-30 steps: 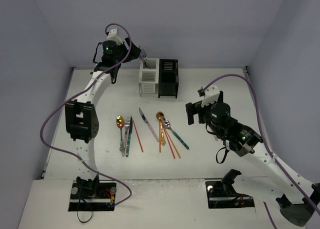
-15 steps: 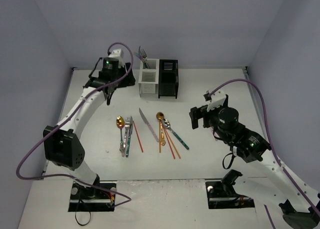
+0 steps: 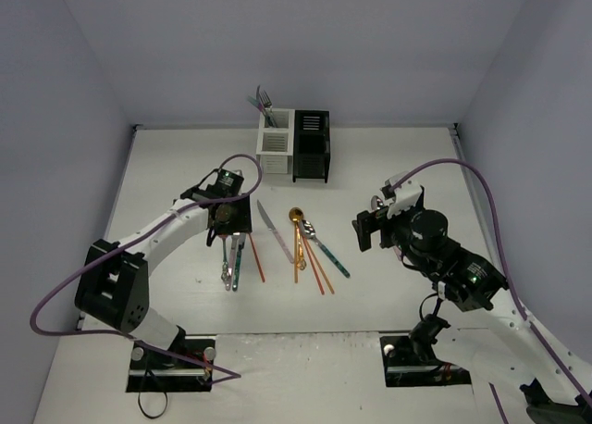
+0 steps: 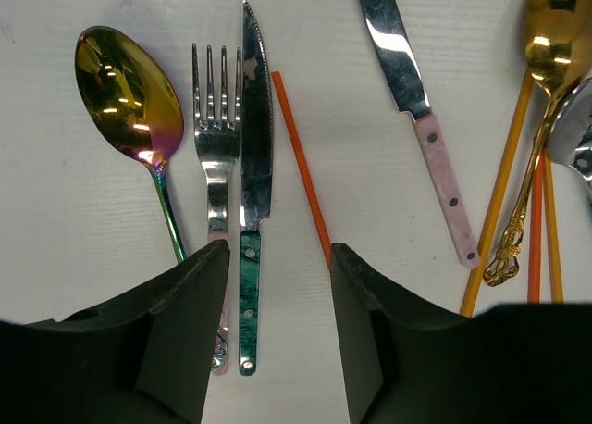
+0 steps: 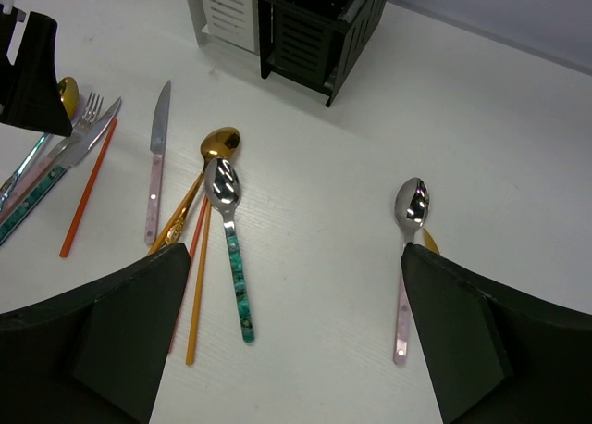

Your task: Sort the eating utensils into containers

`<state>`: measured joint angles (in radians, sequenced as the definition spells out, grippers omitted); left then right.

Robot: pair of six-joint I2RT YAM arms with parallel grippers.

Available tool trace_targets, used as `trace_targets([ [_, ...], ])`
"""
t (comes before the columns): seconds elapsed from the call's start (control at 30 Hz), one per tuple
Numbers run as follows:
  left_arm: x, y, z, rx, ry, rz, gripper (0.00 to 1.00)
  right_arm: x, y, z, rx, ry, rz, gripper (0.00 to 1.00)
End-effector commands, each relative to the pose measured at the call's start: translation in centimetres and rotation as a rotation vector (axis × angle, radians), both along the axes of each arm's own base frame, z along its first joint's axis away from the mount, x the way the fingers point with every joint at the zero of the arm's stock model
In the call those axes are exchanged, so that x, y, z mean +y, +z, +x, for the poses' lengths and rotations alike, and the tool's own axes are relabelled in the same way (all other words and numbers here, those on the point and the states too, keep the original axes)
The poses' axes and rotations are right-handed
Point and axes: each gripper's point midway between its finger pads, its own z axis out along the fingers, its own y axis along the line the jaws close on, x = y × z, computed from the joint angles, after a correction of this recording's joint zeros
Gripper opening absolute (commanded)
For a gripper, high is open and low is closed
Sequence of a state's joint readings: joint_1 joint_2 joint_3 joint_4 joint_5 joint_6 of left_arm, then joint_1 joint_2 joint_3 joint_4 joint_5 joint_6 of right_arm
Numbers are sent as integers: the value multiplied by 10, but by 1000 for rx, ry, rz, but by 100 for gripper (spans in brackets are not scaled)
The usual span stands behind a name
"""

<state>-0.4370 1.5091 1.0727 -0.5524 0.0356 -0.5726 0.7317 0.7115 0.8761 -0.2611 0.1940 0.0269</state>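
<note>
Top external view: the left gripper, at the white caddy a second ago, has swung back to centre-left over the table cutlery, leaving an upright fork in that caddy, so one drop-off is judged complete. Left wrist view: its jaws stand spread and empty astride the teal-handled knife and an orange chopstick. Right wrist view: the right gripper hangs parted and empty, with a pink-handled spoon at right and a teal-handled spoon at centre-left.
</note>
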Motion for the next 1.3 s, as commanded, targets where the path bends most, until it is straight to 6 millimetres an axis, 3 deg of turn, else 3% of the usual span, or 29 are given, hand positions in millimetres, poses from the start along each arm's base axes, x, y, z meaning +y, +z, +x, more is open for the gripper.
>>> trace_targets([
  [0.0,1,3,9,-26,27,6,42,5,4,3,-12,6,33,96],
  [0.17,7,-20,4,38,32,42,35,4,4,2,-13,5,34,96],
  [0.53,31,-46,1,118,59,131,34,3,0,1,-4,3,33,96],
  [0.83,34,-69,-7,195,48,156,34,1,-3,2,-3,-8,25,96],
  [1.27,53,-68,-6,211,56,153,26,-1,-5,3,-5,-14,8,96],
])
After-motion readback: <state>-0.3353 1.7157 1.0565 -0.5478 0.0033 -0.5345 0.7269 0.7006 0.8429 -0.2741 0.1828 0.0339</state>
